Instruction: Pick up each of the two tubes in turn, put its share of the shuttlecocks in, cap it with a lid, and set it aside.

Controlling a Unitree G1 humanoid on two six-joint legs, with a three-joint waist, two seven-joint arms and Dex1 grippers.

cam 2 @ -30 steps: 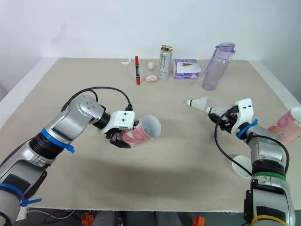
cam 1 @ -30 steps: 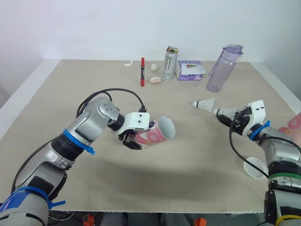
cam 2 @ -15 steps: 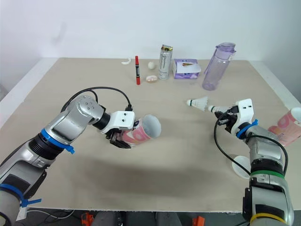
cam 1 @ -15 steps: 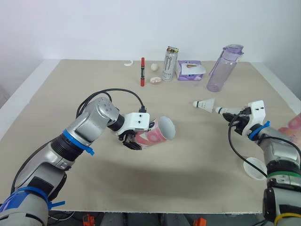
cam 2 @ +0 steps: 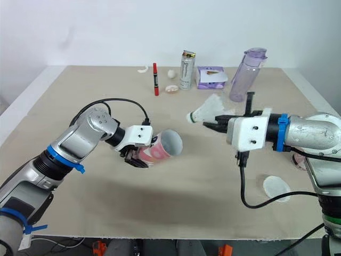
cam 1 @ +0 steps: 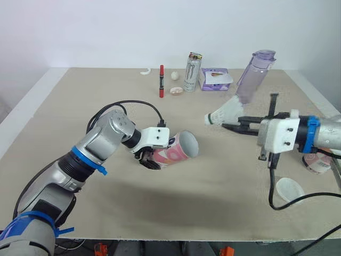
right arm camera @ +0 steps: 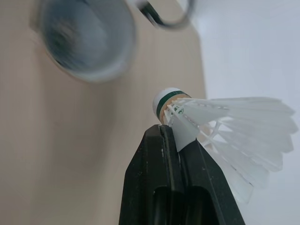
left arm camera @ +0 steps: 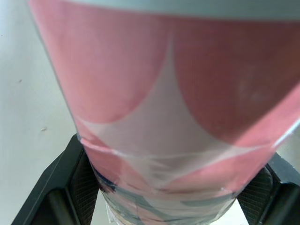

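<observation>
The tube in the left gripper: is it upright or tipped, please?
Tipped. The tube lies nearly sideways in the left gripper, its open mouth facing the shuttlecock that the right gripper holds.

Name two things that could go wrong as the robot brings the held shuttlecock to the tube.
The right gripper pinches the shuttlecock by its feathers just behind the cork, so it may twist or slip. The tube sits slanted in the left gripper, gripped near its closed end; a bump on the rim might shift it.
</observation>
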